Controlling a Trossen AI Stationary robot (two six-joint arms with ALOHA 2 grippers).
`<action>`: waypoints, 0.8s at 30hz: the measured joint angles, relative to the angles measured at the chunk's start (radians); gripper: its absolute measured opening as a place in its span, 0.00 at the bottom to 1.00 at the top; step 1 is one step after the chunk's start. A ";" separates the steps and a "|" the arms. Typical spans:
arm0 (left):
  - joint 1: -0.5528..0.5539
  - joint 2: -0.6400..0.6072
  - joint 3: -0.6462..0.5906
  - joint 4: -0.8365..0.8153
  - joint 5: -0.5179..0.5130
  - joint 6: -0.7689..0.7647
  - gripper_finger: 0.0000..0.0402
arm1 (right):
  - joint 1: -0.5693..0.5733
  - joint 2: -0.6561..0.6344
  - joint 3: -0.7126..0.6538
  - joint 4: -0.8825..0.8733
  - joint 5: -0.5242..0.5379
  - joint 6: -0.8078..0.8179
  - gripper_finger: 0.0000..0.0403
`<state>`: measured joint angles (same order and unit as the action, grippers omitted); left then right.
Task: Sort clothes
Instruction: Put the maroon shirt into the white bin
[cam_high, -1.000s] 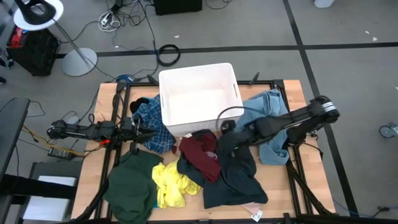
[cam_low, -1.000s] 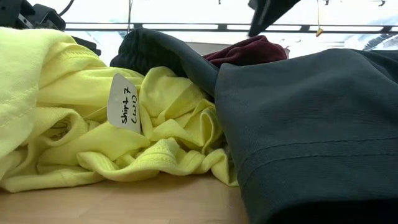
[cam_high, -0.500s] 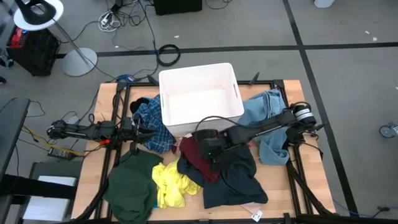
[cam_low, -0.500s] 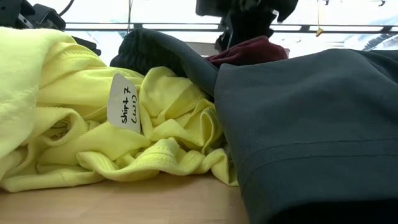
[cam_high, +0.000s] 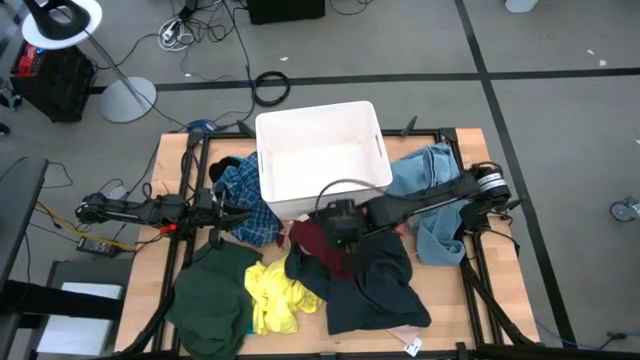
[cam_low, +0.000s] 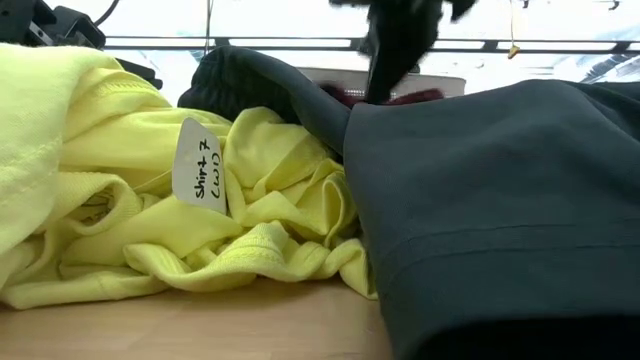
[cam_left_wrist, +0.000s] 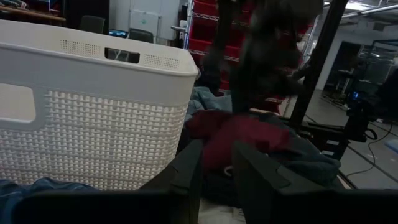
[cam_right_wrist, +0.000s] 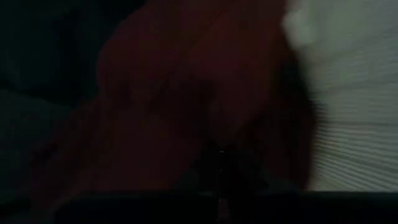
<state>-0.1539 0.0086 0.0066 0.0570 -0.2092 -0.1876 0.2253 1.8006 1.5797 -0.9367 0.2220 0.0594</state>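
The clothes lie in a heap in front of the white bin (cam_high: 318, 110). They include a maroon garment (cam_high: 318, 248), a dark navy one (cam_high: 375, 285), a yellow one (cam_high: 275, 295), a dark green one (cam_high: 212, 300), blue plaid (cam_high: 245, 200) and light blue denim (cam_high: 430, 185). My right gripper (cam_high: 342, 236) reaches in from the table's right and is down in the maroon garment (cam_low: 420, 97), shut on it. My left gripper (cam_left_wrist: 214, 171) rests level at the table's left side beside the plaid, open, with nothing between its fingers. My right gripper holds the maroon garment by its upper part (cam_right_wrist: 186, 93), close to the bin's front wall. It comes slanting down from the table's right. The cloth fills the wrist view and hides the fingertips, so layers or edge cannot be told. The garment lies on the pile.
The white bin's wall (cam_right_wrist: 348, 124) stands right beside the right gripper. In the low view a paper tag (cam_low: 198, 165) lies on the yellow garment. Stands, cables and a lamp base are on the floor beyond the table's far edge.
My right gripper has swung toward the table's left and come down onto the maroon garment, and has shut on it. In the low view the maroon cloth's top now sits lower than before.
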 joint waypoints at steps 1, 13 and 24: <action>0.000 0.000 0.000 0.000 0.000 0.000 0.22 | 0.000 -0.019 0.024 -0.033 0.020 0.004 0.01; 0.000 0.000 0.000 0.000 0.000 0.000 0.22 | -0.027 -0.238 0.323 -0.052 0.231 -0.097 0.01; 0.000 0.000 0.000 0.000 0.000 0.000 0.22 | -0.023 -0.234 0.366 -0.044 0.087 -0.105 0.00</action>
<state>-0.1543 0.0082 0.0063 0.0570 -0.2092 -0.1877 0.2018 1.5665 1.9457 -0.9810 0.3086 -0.0460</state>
